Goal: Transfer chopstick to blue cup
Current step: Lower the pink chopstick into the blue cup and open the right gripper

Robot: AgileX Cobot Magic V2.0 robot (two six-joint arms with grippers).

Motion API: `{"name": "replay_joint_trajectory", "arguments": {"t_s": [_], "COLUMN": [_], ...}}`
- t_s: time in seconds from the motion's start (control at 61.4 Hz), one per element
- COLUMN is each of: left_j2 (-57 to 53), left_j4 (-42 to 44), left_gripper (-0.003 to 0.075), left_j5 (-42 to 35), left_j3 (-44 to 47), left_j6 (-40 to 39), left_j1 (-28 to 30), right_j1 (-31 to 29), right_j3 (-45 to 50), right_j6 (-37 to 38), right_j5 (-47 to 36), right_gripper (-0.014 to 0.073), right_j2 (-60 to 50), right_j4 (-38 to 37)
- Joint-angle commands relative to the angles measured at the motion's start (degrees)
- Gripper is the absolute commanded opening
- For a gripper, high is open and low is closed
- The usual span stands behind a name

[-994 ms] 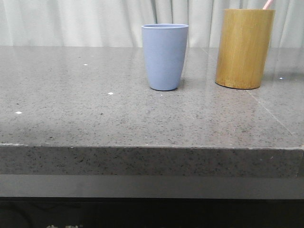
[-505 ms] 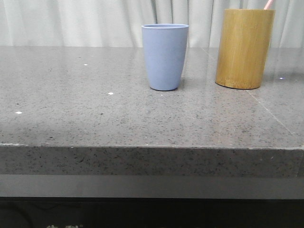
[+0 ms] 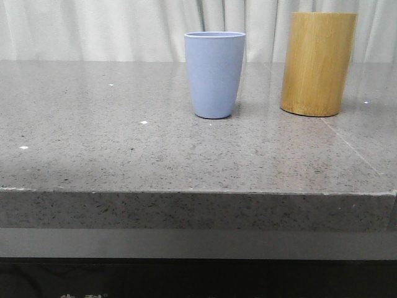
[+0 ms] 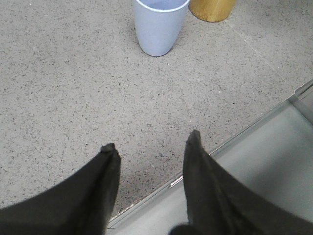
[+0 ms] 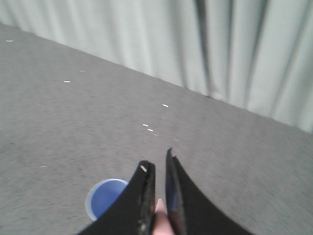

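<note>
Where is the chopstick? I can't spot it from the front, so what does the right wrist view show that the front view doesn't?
Right wrist view: the right gripper shut on the pale pink chopstick, held above the table. Front view: the wooden cylinder standing right of the blue cup, and the table's front edge. Both: the blue cup, the grey table and the curtain behind.

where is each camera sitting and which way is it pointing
Front view: low at the table edge, facing forward at the blue cup and wooden cylinder; none of the robot's body.
Left wrist view: above the table's near edge, looking at both cups past the open left tool.
Right wrist view: high, looking down past the right tool shut on the chopstick.
All share the blue cup.
</note>
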Motion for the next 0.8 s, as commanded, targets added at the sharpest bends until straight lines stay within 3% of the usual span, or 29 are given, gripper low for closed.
{"name": "replay_joint_trajectory", "arguments": {"t_s": [0.0, 0.13, 0.277, 0.684, 0.782], "left_j2": [-0.86, -0.86, -0.86, -0.86, -0.86], "left_j4": [-0.78, -0.78, -0.82, -0.82, -0.82], "left_gripper": [0.0316, 0.0316, 0.0316, 0.0316, 0.0316], "left_j5": [-3.78, -3.88, -3.88, -3.99, -3.99], "left_j3": [-1.57, -1.57, -1.57, -1.57, -1.57], "left_j6": [-0.47, -0.47, -0.47, -0.47, -0.47], "left_j1": [-0.43, -0.43, -0.43, -0.43, -0.43], "right_j1": [5.07, 14.18, 20.42, 21.4, 21.4], "right_j3": [-0.94, 1.01, 1.55, 1.55, 1.55], "right_j6": [-1.14, -1.37, -1.37, -1.37, -1.32], "right_j5": [-3.83, -8.79, -12.07, -14.69, -14.4], "right_gripper": [-0.0064, -0.0064, -0.0064, -0.0063, -0.002], "right_j2": [-1.54, 0.86, 6.1, 19.32, 20.32], "right_j4": [0.97, -2.81, -10.04, -12.95, -12.59]}}
